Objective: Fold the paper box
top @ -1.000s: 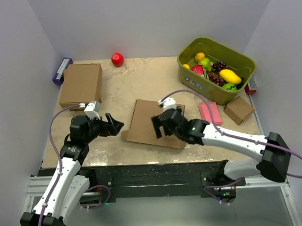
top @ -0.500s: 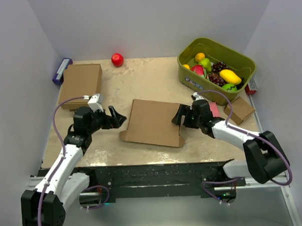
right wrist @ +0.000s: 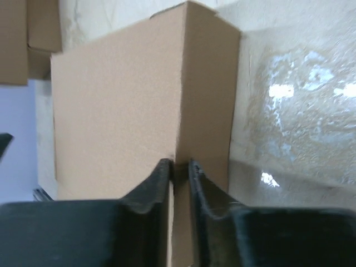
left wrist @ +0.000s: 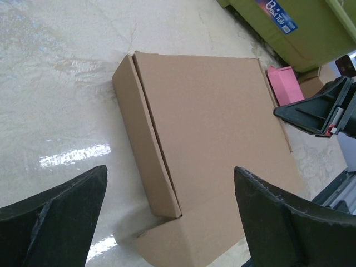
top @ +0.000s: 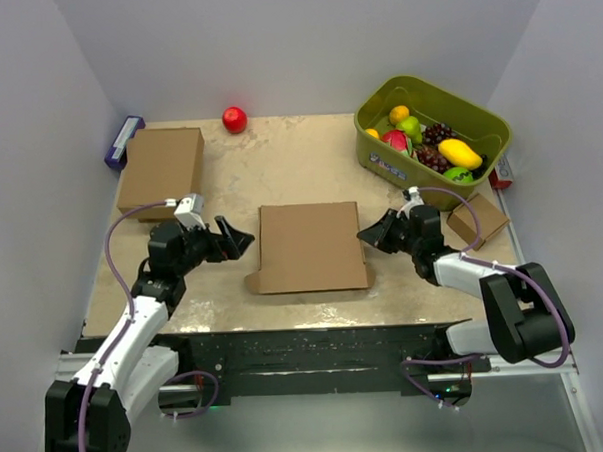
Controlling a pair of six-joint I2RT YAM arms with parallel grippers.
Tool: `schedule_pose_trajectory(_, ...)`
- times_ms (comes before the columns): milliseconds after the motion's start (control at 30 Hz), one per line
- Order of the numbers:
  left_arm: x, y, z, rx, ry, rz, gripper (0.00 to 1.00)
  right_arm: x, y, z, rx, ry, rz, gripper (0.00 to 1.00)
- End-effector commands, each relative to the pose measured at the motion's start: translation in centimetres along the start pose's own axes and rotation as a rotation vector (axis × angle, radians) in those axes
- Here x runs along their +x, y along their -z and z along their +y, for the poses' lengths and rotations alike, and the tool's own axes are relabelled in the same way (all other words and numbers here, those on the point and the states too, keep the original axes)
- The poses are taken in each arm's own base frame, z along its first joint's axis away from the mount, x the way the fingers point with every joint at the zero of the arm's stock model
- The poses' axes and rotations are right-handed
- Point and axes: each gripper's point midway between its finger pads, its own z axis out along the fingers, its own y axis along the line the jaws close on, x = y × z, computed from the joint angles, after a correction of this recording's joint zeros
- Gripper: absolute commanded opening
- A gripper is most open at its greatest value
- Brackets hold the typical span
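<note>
- Right now the right gripper has its jaws drawn almost together at the right-hand edge of the box; in the wrist view a thin strip of cardboard seems to sit between the fingers, though the view is too tight to be sure it is truly pinched
- The left gripper is spread as wide as it goes and holds nothing; it hovers just beside the box's left side, not touching it
- The box lies flat in the middle of the table, between the two grippers, its broad top face up and its left wall standing square
- Done, by the look of it: the sheet is already a shallow rectangular box, with walls raised and the lid laid over
- Left, as I judge it: a flap juts out from the lid, raised off the table, at the near left corner, and it probably needs tucking in before the box counts as closed
- Farther out, a second shut brown box sits at the back left and a green tub of fruit at the back right, both well apart from the work
</note>
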Motion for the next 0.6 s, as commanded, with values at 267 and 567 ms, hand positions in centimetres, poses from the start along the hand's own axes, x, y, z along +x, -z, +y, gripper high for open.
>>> schedule_pose_trajectory(267,0.1,-0.9,0.2,0.026,0.041,-0.031,1.00,3.4,1.3,-6.0,0.235,-0.092,0.057,0.00)
schedule_pose_trajectory(567,2.1,-2.3,0.6,0.070,0.120,0.004,1.00,3.6,1.5,-7.2,0.305,-0.128,0.047,0.00)
